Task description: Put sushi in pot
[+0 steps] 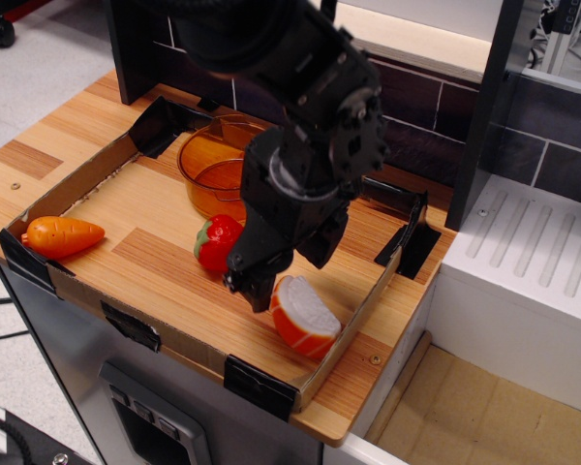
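Observation:
The sushi (306, 320), white ridged on top with orange striped sides, lies near the front right corner of the wooden tray (145, 208). The translucent orange pot (209, 172) stands at the back of the tray, partly hidden by the arm. My black gripper (289, 275) is open and tilted, low over the tray just behind and left of the sushi. One fingertip (259, 294) is close beside the sushi's left edge. Nothing is held.
A red strawberry (215, 243) lies just left of the gripper. An orange carrot (63, 235) lies at the tray's front left corner. Low cardboard walls with black tape corners ring the tray. A dark tiled wall stands behind, and a white ribbed surface (533, 262) lies to the right.

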`<action>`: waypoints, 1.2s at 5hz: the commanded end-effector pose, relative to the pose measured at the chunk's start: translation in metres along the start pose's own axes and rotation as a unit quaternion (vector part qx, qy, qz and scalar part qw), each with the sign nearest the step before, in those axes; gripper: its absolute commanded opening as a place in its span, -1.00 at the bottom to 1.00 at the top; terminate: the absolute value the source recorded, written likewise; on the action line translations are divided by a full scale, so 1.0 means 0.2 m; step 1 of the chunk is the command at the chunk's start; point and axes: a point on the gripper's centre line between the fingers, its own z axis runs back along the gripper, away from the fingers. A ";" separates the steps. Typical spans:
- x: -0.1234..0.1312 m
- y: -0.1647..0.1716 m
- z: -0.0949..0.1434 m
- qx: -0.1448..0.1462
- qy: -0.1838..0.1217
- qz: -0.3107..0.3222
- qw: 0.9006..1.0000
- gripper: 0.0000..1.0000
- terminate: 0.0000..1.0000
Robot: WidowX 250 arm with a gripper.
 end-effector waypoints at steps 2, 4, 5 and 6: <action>-0.04 -0.01 -0.07 0.028 0.059 -0.012 0.998 1.00 -1.00; -0.02 -0.01 -0.03 0.033 0.094 -0.007 0.995 -1.00 -1.00; 0.05 -0.03 0.10 0.008 0.100 -0.003 0.995 -1.00 -1.00; 0.15 -0.08 0.26 -0.023 0.117 0.021 0.993 -1.00 -1.00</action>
